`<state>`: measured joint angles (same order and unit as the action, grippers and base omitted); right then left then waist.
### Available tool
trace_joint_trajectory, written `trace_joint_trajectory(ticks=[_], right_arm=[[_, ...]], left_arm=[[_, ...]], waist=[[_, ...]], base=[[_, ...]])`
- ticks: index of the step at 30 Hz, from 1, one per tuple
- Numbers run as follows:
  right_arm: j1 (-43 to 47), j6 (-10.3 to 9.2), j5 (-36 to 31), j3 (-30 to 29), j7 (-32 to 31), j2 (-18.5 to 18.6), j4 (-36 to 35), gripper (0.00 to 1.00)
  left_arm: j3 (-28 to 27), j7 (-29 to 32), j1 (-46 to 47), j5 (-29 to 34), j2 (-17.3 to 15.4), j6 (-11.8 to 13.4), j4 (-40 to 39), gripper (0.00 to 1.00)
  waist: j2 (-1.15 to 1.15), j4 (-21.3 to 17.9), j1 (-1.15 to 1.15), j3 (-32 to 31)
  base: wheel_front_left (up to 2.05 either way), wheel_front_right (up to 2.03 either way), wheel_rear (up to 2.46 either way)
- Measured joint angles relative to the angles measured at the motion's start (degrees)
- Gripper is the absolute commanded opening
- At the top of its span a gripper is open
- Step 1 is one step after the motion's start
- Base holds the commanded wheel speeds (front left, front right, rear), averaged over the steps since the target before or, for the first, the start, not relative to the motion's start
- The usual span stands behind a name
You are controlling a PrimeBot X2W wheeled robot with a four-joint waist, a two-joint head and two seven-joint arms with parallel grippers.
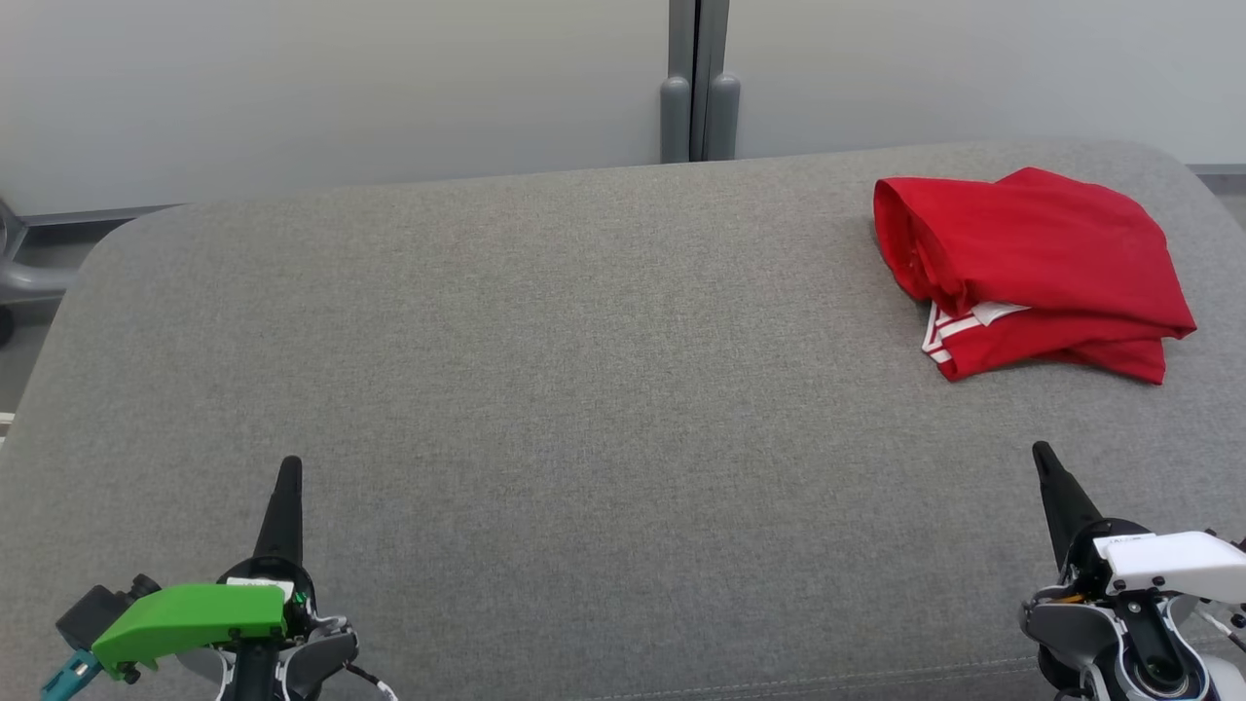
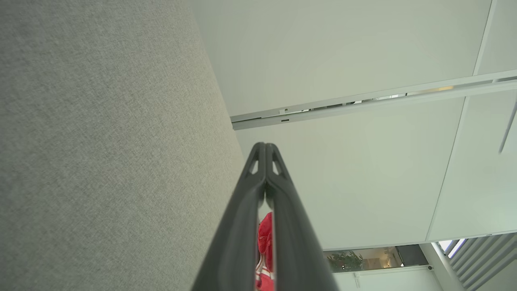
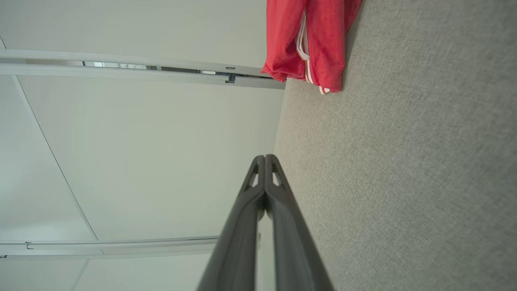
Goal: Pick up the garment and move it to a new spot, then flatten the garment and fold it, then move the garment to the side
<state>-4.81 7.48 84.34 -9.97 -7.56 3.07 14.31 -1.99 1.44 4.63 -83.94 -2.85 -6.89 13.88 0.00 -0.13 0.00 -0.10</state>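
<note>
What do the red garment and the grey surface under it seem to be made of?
Garment: thin, soft cloth, perhaps synthetic sportswear; it lies in limp folds with a faint sheen and white stripes. Surface: coarse grey upholstery fabric, matte; a speckled weave shows, with a stitched seam near the front edge.

One garment [image 1: 1032,268], one grey cushion [image 1: 584,389], two tools: left tool [image 1: 289,467], right tool [image 1: 1043,453].
</note>
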Motion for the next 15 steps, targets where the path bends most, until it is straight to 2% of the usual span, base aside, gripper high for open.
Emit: trace_joint_trajectory(ticks=[15], right_arm=[[-0.12,0.00,6.12,-0.93,-1.94,-0.15,-0.80,0.00]], left_arm=[[0.23,1.44,1.26,-6.94,0.01,-0.24,0.44,0.00]], waist=[[0.00,0.10,0.00,0.39]], base=[[0.00,0.00,0.00]])
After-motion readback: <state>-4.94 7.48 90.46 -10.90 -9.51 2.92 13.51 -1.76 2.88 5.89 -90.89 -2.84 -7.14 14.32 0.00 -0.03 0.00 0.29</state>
